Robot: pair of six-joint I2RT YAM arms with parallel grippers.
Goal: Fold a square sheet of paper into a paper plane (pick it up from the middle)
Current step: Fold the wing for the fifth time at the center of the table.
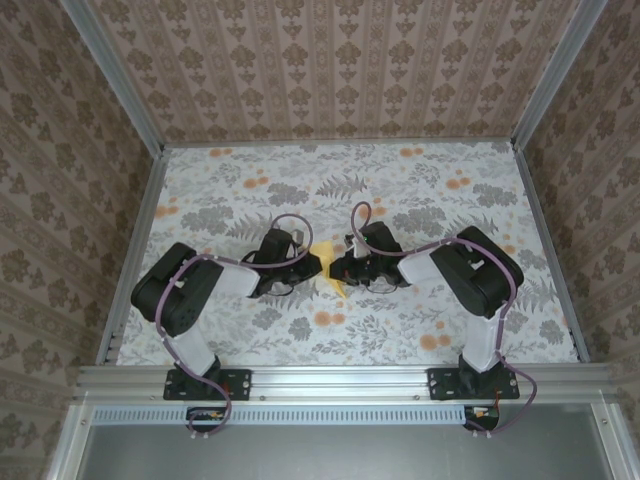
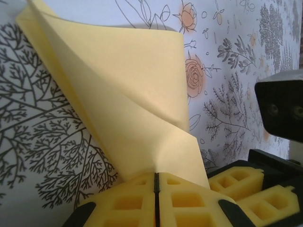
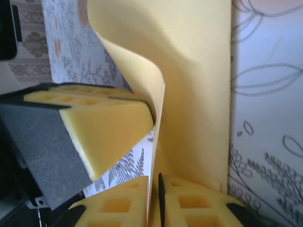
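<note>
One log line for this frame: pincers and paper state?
left pincer: shut on sheet of paper | right pincer: slightly open around same sheet | sheet: curled between both pincers, one diagonal crease, not yet a plane

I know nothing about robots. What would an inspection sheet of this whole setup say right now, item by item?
Surface: table under a floral-print cloth with grey leaves and orange blossoms.
Job's things: one pale yellow sheet of paper, curled and partly creased, held up between the two grippers; not yet a plane.
Clutter: nothing seen.
Grippers: left gripper shut on the sheet's lower edge; right gripper slightly open around another edge, the two sets of fingers close together.
Cables: purple cables loop along both arms, apart from the paper.
Surroundings: patterned wallpaper walls on three sides; aluminium frame rail at the near edge.
</note>
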